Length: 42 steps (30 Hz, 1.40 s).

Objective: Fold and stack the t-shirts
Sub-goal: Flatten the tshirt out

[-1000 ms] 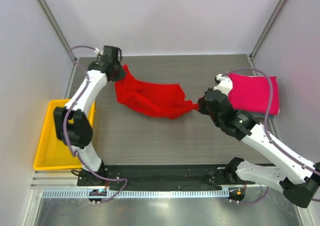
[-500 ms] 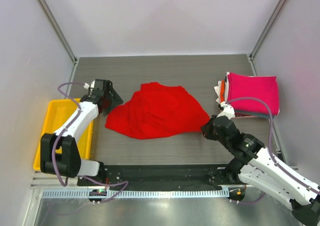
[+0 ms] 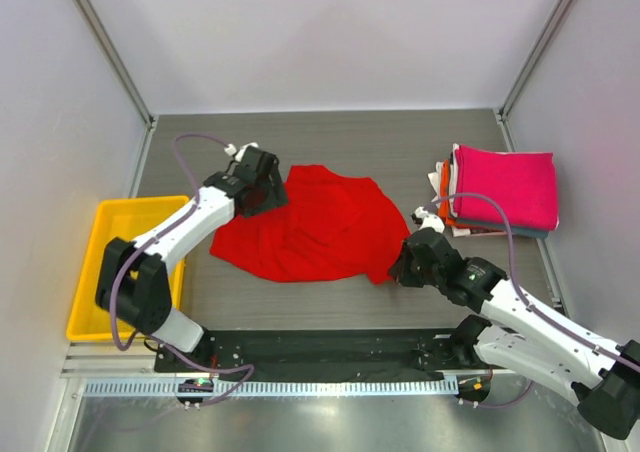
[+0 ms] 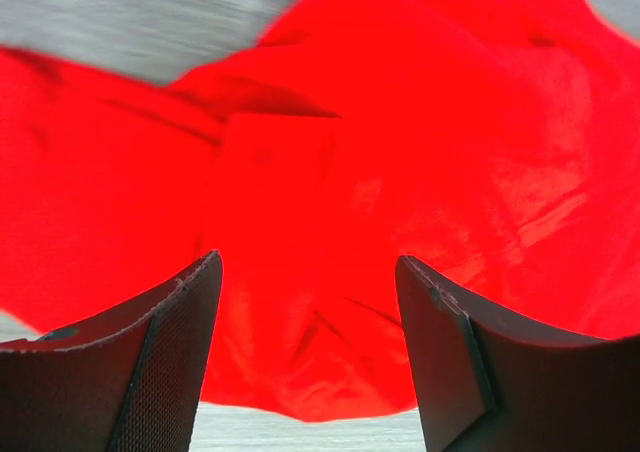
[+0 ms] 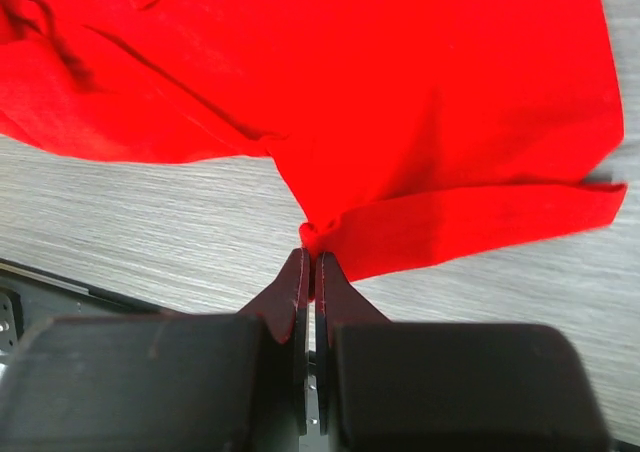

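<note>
My grey wood-grain desk (image 3: 330,137) sits between plain pale walls (image 3: 330,32) with slanted aluminium corner posts (image 3: 107,47). A yellow plastic tray (image 3: 88,314) lies at its left edge under even light.

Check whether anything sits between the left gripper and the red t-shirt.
Nothing visible. The left gripper is open directly over the red t-shirt, with only cloth below it. The right gripper is shut on the shirt's near edge.
</note>
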Tool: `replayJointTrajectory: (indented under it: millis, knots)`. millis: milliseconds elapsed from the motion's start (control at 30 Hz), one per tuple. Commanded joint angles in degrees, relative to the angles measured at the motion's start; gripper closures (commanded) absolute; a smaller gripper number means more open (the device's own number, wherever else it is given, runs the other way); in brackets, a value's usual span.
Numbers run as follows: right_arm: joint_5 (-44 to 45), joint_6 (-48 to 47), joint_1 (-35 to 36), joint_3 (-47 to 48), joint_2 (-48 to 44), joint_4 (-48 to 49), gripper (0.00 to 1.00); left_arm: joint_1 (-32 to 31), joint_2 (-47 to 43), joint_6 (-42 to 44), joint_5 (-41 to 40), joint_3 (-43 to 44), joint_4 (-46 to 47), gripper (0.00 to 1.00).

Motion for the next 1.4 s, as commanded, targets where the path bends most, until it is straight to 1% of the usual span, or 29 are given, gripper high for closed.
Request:
replayJointTrajectory:
  millis: [0, 100, 267, 367, 433, 467, 500, 533, 567, 633, 667, 700, 833, 867, 933, 967, 1000, 1033, 1067, 1100, 1133, 1167, 1200, 1233, 1267, 1300, 1333, 1367]
  knots:
    - [-0.78, -1.89, 0.24, 3.67, 1.63, 2.92, 0.96, -4.97, 5.54, 3.51, -5.79, 6.73, -4.62, 0.3]
    - [-1.65, -1.81, 0.24, 3.24, 2.16, 4.15, 0.96, -5.68, 12.48, 4.83, -7.55, 12.36, -8.5, 0.33]
    - [-2.01, -1.19, 0.15, 1.92, 1.11, 5.38, 0.96, -5.77, 21.19, 7.64, -10.81, 19.56, -12.73, 0.33]
    - [-1.83, -0.93, 0.24, 1.39, 0.4, 5.38, 0.96, -5.77, 25.06, 8.43, -11.16, 21.59, -14.14, 0.33]
    - [-1.57, -0.75, 0.32, 0.86, -0.12, 5.3, 0.96, -5.77, 27.26, 8.61, -9.94, 22.04, -13.52, 0.35]
    - [-1.39, -0.66, 0.15, 0.78, -0.13, 5.38, 0.96, -5.6, 28.31, 8.7, -9.76, 22.73, -13.43, 0.39]
    - [-0.96, -0.58, 0.24, 0.69, -0.3, 5.38, 0.96, -5.51, 29.19, 8.7, -9.67, 23.44, -13.96, 0.5]
    - [-0.78, -0.31, 0.15, 0.77, -0.22, 5.38, 0.96, -5.42, 30.76, 8.7, -9.67, 24.14, -14.31, 0.56]
    - [-0.17, -0.22, 0.24, 0.86, -0.3, 5.38, 0.96, -4.98, 31.48, 8.7, -9.41, 25.45, -14.75, 0.68]
    - [1.5, 0.13, 0.24, 1.39, 0.05, 5.38, 0.96, -4.45, 32.53, 8.88, -8.53, 26.78, -15.45, 0.79]
    - [2.47, 0.74, 0.24, 1.74, 0.57, 5.38, 0.97, -3.67, 32.54, 8.96, -7.4, 27.65, -15.72, 0.91]
    - [3.61, 1.35, 0.24, 2.7, 1.1, 5.21, 0.98, -3.31, 32.28, 8.79, -7.04, 28.01, -15.72, 0.99]
    - [13.26, 3.73, 0.24, 5.78, 4.87, 4.94, 0.99, -0.68, 29.64, 8.7, -6.33, 29.85, -15.37, 1.0]
    - [14.85, 3.73, 0.15, 6.74, 6.19, 5.55, 0.99, 1.16, 29.29, 8.79, -5.9, 32.12, -15.72, 1.0]
    - [17.67, 2.68, 0.15, 10.95, 10.93, 6.09, 0.99, 3.53, 29.81, 8.61, -3.18, 35.73, -17.12, 1.0]
    - [21.07, 1.89, 0.06, 15.15, 12.95, 5.91, 0.99, 5.63, 30.51, 8.35, -2.04, 40.53, -17.39, 1.0]
    - [22.67, 0.32, -0.29, 17.71, 17.23, 5.74, 0.99, 6.61, 32.87, 7.57, -0.11, 43.72, -18.52, 1.0]
    - [24.69, -0.13, -0.64, 20.7, 19.28, 4.87, 0.99, 7.49, 34.46, 6.86, 1.65, 47.49, -19.31, 1.0]
    - [28.37, -0.31, -2.12, 27.51, 21.21, 2.51, 0.99, 8.81, 36.12, 5.38, 3.49, 56.49, -21.15, 1.0]
    - [29.45, -1.1, -2.83, 30.97, 23.15, 1.87, 0.99, 9.34, 40.49, 4.66, 5.08, 61.89, -22.56, 1.0]
    - [29.89, -3.54, -4.14, 34.4, 25.34, 1.61, 0.99, 9.87, 42.45, 3.87, 8.75, 68.03, -24.31, 1.0]
    - [30.07, -4.61, -5.38, 37.83, 26.23, 1.0, 0.99, 11.09, 44.56, 1.95, 10.44, 80.36, -25.81, 1.0]
    - [29.2, -5.66, -8.17, 44.48, 26.59, 0.73, 0.99, 11.89, 46.41, 0.8, 12.98, 85.62, -27.39, 1.0]
    - [29.37, -8.46, -8.98, 47.85, 26.94, 0.29, 0.99, 12.94, 45.73, -0.86, 17.01, 89.24, -26.71, 1.0]
    - [31.02, -10.23, -9.08, 54.58, 26.86, -1.19, 0.99, 15.21, 44.07, -3.75, 20.44, 89.19, -21.05, 1.0]
    - [33.74, -11.81, -8.91, 57.43, 26.94, -1.99, 0.99, 16.63, 41.62, -5.78, 23.17, 86.23, -17.16, 1.0]
    - [34.29, -15.57, -8.82, 59.99, 26.68, -2.61, 0.99, 19.34, 34.72, -7.45, 25.38, 77.24, -13.38, 1.0]
    - [33.94, -17.17, -8.64, 63.49, 26.42, -3.66, 0.99, 20.5, 31.08, -8.6, 27.66, 71.84, -6.47, 1.0]
